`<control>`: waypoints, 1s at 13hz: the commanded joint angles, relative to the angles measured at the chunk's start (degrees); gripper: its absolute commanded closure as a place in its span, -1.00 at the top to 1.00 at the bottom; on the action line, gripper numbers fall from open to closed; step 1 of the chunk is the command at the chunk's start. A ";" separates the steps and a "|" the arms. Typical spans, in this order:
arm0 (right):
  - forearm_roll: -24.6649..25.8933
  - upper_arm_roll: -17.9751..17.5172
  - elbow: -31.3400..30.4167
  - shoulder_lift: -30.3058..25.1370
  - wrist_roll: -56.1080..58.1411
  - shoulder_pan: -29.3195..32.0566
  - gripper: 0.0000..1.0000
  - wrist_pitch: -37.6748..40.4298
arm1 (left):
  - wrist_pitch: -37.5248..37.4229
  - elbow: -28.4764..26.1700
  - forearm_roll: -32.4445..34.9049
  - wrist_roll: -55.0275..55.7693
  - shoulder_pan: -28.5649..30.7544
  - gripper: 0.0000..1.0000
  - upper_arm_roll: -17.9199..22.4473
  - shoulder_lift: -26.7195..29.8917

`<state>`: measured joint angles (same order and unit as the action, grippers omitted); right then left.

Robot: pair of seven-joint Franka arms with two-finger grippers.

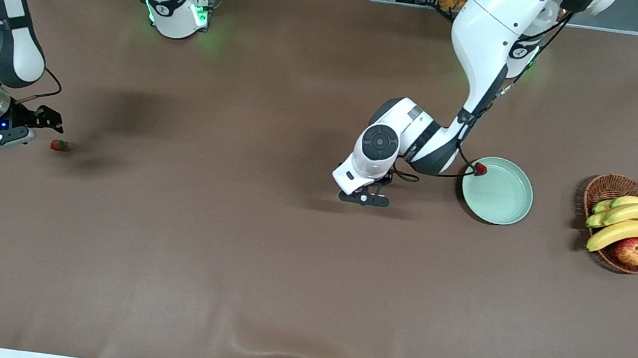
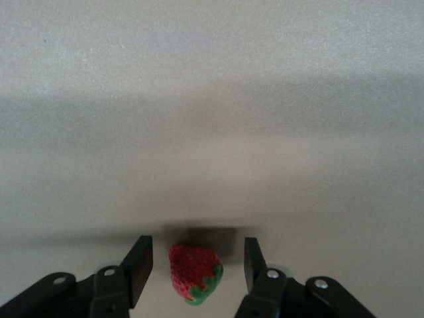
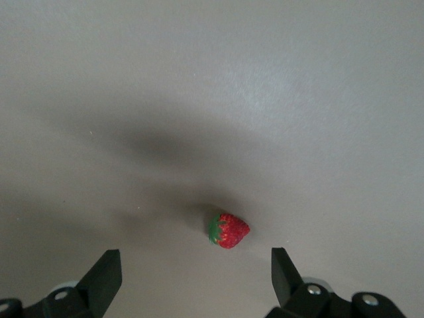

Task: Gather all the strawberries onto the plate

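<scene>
Toward the left arm's end of the table lies the plate (image 1: 504, 198), pale green and round, with one strawberry (image 1: 480, 169) at its rim on the side nearest the robots' bases. Beside the plate, toward the table's middle, the left gripper (image 1: 364, 198) is low over the cloth; its wrist view shows its fingers (image 2: 138, 268) spread a little, with a second strawberry (image 2: 193, 273) lying between them, red with its green top toward the camera. Whether the pads touch that berry cannot be told.

At the right arm's end, the right gripper (image 1: 46, 121) hangs well above the table with its fingers (image 3: 105, 277) spread wide. A third strawberry (image 1: 58, 145) lies on the cloth below it; in the right wrist view this berry (image 3: 227, 230) sits ahead of the gap, clear of both fingers.

A basket (image 1: 609, 186) with bananas (image 1: 631, 221) and an apple (image 1: 633, 251) stands beside the plate, nearer the table's end.
</scene>
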<state>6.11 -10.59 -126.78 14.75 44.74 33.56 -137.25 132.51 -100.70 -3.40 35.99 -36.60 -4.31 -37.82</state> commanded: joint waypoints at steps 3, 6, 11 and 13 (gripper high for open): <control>0.74 -1.01 3.81 6.77 -0.27 3.17 1.00 -1.00 | -0.15 -0.99 0.41 3.21 -1.36 -0.33 0.44 0.56; 0.65 -0.83 4.17 8.45 -0.96 3.79 1.00 -1.70 | -0.41 -0.99 0.41 3.74 -1.36 -0.54 0.44 0.73; 0.65 -0.83 4.17 10.64 -3.17 4.58 1.00 -3.71 | -4.54 -0.11 0.77 0.07 1.26 -0.84 0.88 3.63; 0.65 -0.75 4.17 11.18 -3.17 4.59 1.00 -4.60 | -6.55 -0.11 0.77 -3.54 4.16 -0.85 0.80 5.91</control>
<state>6.08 -10.53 -123.47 24.69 42.40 36.97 -141.08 129.16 -100.08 -3.36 35.41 -35.21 -3.37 -35.62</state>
